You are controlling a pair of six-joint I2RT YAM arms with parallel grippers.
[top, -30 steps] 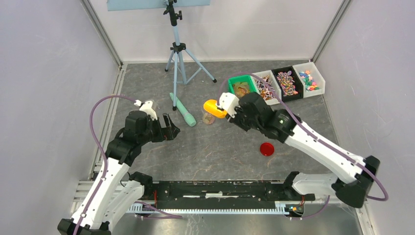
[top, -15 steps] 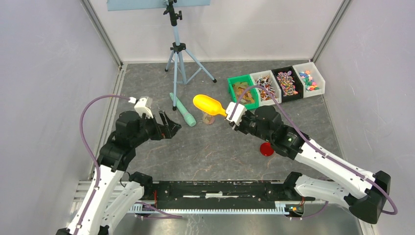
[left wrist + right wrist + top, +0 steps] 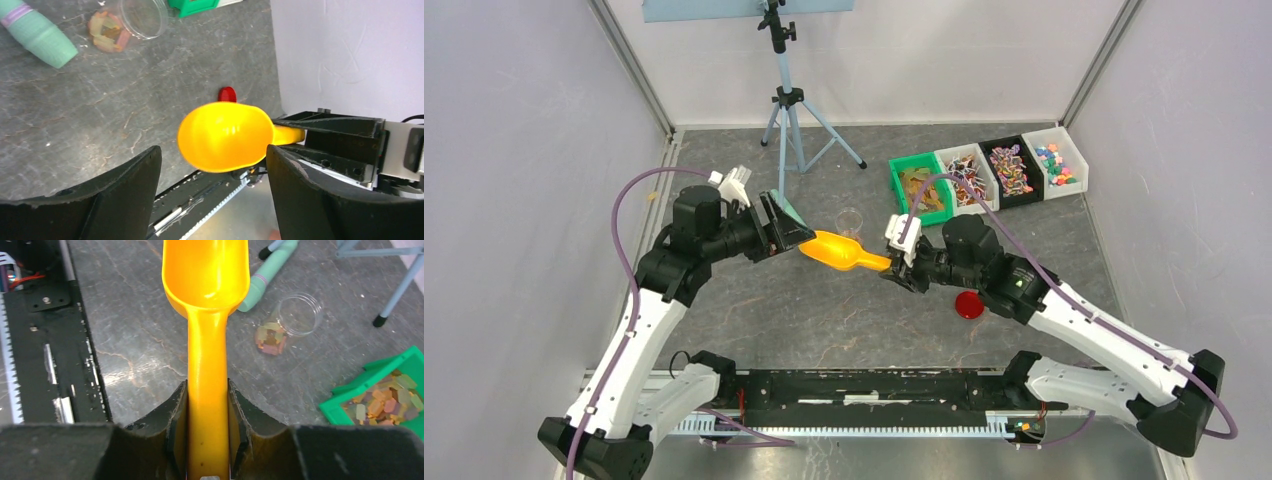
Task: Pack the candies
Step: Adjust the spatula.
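Over the grey marbled surface (image 3: 824,330) the two arms meet in the middle. The right hand (image 3: 892,266) is pressed together on the handle of a long orange plastic scoop (image 3: 839,250), holding it roughly level with its bowl pointing left. The left hand (image 3: 800,238) is spread, one finger on either side of that bowl, which looks empty in the right wrist view.

This reads as a handover of the scoop. To do it well, the left hand should reach further along and pinch the narrow neck or handle, because the smooth, rounded bowl would probably slip out from between flat fingers. The right hand should let go only once that grip is firm. From above I cannot tell whether the left fingers (image 3: 125,200) already touch the plastic; the left wrist view suggests a gap on the left side only.

A pale blue tripod (image 3: 781,65) stands at the far centre. A row of four open plastic bins (image 3: 896,185) at the far right holds the candies (image 3: 1009,168). A mint-green cylinder (image 3: 37,32) lies on the surface near the left hand. A small clear jar (image 3: 851,222) stands just beyond the scoop with a few more candies at its bottom. A round red lid (image 3: 969,304) lies near the right forearm.

Nothing sits between the hands, but the light jar is close enough that a swing of the scoop could tip it.
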